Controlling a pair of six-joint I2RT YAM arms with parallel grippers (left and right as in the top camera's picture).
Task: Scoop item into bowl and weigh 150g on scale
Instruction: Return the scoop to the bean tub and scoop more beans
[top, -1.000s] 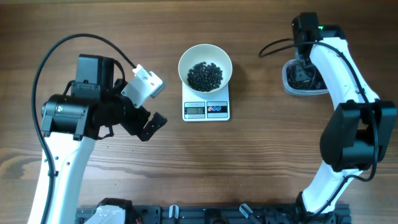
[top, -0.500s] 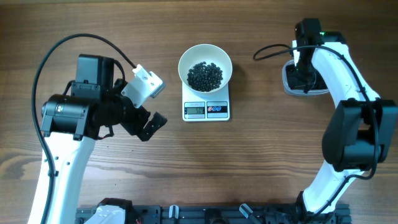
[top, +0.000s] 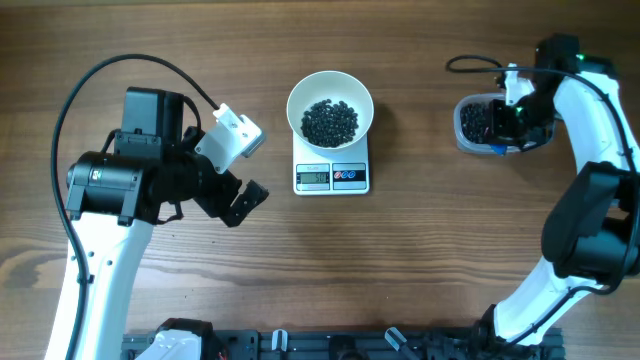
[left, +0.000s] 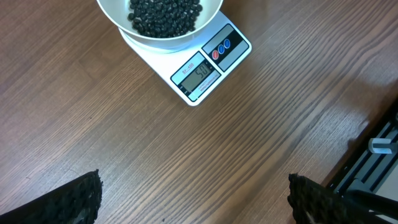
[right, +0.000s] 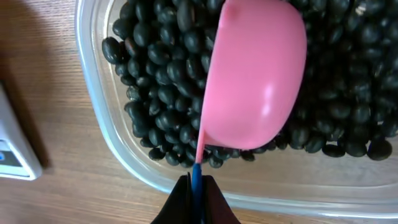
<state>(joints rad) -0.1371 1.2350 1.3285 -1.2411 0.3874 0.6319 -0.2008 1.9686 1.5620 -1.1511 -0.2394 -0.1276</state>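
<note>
The white bowl (top: 330, 95) stands on the scale (top: 332, 177) at the table's middle, with a heap of black beans, the item (top: 330, 122), inside. In the left wrist view the bowl (left: 211, 15) and the scale (left: 205, 68) lie ahead of my left gripper (left: 196, 199), which hangs open over bare wood. My left gripper (top: 243, 203) is left of the scale. My right gripper (right: 196, 193) is shut on the blue handle of a pink scoop (right: 255, 74). The scoop's rounded back faces the camera, lying on the beans (right: 155, 81) in the clear tub (right: 112, 143).
The clear tub (top: 462, 130) sits at the right, about a hand's width from the scale, under my right gripper (top: 505, 128). A black cable loops behind it. A dark rail runs along the table's front edge. The scale's corner (right: 12, 149) shows at the left of the right wrist view.
My right wrist has turned over the tub, uncovering the beans in it. The left arm, bowl and scale have not moved.
</note>
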